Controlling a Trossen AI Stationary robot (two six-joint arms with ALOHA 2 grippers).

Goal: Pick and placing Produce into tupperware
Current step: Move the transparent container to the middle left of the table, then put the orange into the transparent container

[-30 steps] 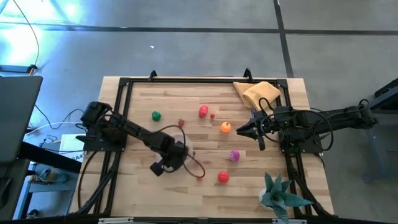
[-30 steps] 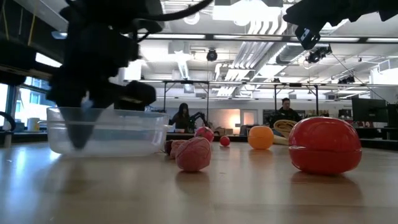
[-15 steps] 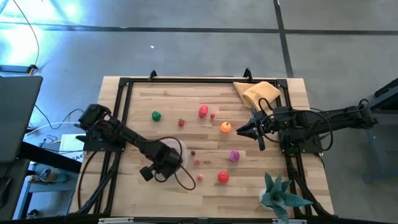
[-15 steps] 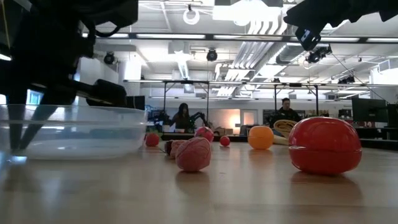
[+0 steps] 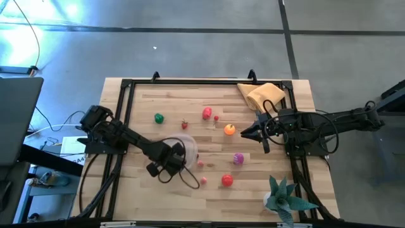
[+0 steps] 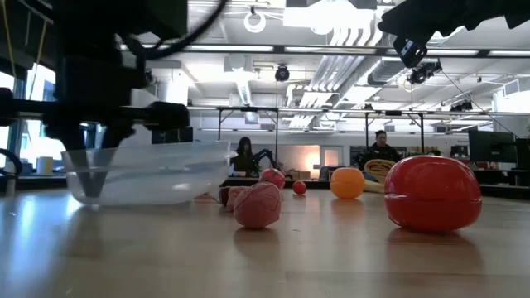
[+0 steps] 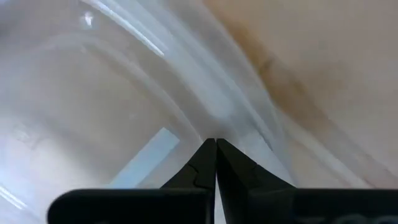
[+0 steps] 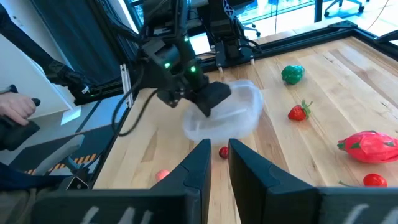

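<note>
The tupperware [image 5: 185, 152] is a round clear container on the wooden table, left of centre; it also shows in the low view [image 6: 149, 172] and the right wrist view [image 8: 233, 112]. My left gripper [image 5: 167, 159] points down at its left side and is shut on it. The produce lies scattered behind it and to its right: a green piece [image 5: 158, 118], a strawberry [image 5: 185, 125], a pink-red fruit [image 5: 207, 114], an orange one [image 5: 229, 130], a purple one [image 5: 238, 158] and a red one [image 5: 226, 180]. My right gripper [image 5: 243, 134] hovers at the right with a narrow gap, holding nothing. My left gripper pinches the tupperware's clear side wall at the rim [image 7: 231, 119]. One finger stands inside and one outside; a finger [image 6: 91, 175] shows through the wall. The fingers come from above, pointing down. In the low view the container's bottom sits at table level.
A tan cloth [image 5: 262, 95] lies at the far right corner and a teal spiky plant [image 5: 285, 197] at the near right. Black frame rails [image 5: 126, 95] border the table. Small pink and red pieces [image 5: 200, 164] lie just right of the container. People sit far behind the table [image 6: 379, 149].
My left gripper swung with the tupperware toward the table's left edge, then came back to the right, its wrist turning. The container slid along the table and now stands about where it was a second ago. The right arm kept still.
</note>
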